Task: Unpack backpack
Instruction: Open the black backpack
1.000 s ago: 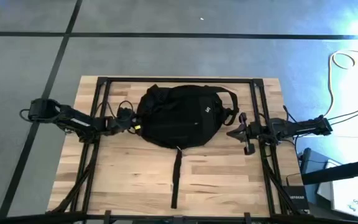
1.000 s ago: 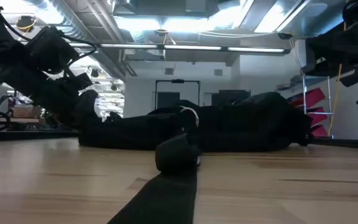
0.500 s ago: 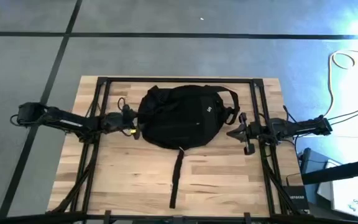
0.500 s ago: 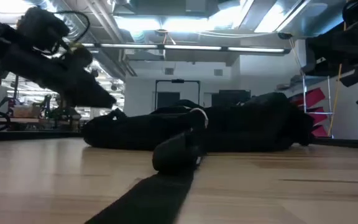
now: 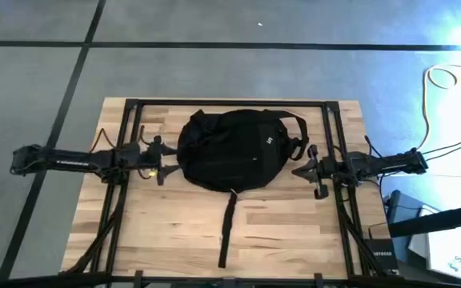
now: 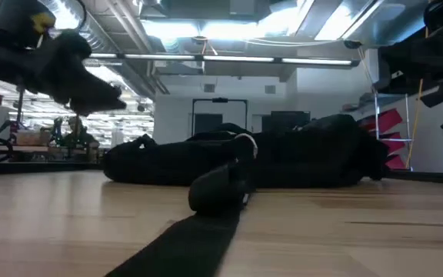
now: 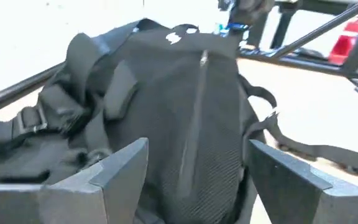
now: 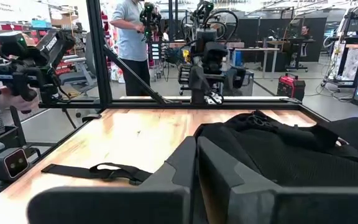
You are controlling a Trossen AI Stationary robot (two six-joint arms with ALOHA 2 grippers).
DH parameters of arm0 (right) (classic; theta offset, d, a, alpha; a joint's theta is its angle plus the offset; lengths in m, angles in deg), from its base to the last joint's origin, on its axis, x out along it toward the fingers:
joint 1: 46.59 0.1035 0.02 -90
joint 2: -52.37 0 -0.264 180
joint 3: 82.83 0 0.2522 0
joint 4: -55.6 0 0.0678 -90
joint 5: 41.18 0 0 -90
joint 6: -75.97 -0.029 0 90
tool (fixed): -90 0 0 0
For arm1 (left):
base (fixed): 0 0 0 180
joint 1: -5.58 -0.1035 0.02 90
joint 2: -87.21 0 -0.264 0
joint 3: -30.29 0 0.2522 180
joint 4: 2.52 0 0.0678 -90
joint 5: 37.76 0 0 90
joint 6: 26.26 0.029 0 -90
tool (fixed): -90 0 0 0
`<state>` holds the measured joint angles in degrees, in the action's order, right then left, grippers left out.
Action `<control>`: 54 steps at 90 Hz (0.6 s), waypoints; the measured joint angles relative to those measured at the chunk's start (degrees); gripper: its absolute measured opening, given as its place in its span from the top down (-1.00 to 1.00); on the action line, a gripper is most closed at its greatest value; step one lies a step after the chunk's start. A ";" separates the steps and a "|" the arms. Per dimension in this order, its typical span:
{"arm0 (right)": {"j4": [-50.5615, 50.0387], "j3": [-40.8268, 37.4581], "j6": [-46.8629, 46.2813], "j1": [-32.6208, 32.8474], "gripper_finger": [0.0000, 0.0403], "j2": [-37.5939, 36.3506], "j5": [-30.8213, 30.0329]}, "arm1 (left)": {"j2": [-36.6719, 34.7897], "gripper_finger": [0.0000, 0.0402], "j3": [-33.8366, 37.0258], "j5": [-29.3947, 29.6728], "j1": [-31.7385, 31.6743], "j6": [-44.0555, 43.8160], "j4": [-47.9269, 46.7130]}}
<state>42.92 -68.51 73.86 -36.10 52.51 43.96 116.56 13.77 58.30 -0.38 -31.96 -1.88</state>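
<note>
We are holding our left tool wide open, empty, beside the soft, floppy backpack; its strap looks graspable.

Lit from above by bright ceiling fixtures. Floored in grey concrete crossed by dark lines. Crowded beyond with workbenches, a red generator and a standing person.
</note>
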 joint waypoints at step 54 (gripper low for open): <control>2.10 -0.05 -0.95 -0.01 1.00 -0.02 -0.02 | -25.27 -0.29 -0.09 -4.01 0.00 4.52 -15.53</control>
<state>45.01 -68.56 72.91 -36.11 52.49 43.93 91.29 13.68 54.28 -0.38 -27.44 -17.41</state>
